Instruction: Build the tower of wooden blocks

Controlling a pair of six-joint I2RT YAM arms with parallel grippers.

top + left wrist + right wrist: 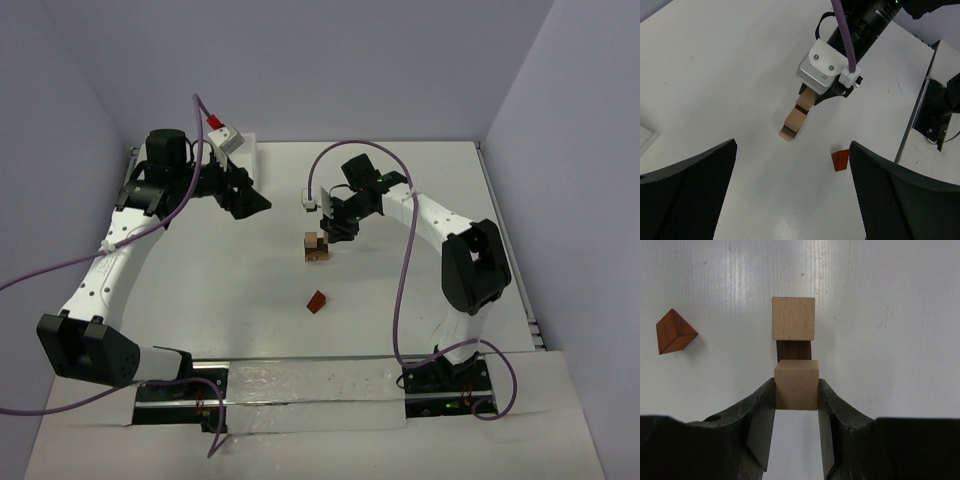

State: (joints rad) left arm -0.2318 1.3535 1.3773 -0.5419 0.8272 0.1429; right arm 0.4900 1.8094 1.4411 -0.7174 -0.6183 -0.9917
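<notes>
The wood block tower (316, 246) stands mid-table. In the right wrist view it shows as a dark brown block with a light tan cube (793, 318) on it. My right gripper (796, 390) is shut on a second light tan cube (796, 385), held at the top of the stack right over the dark brown block. A reddish-brown wedge block (316, 301) lies loose on the table in front of the tower; it also shows in the right wrist view (675, 331). My left gripper (792, 190) is open and empty, raised at the back left, facing the tower (795, 120).
A white bin (250, 155) stands at the back left, partly hidden behind the left arm. The right arm (822, 70) leans in over the tower from the right. The table's right edge has a metal rail (505, 240).
</notes>
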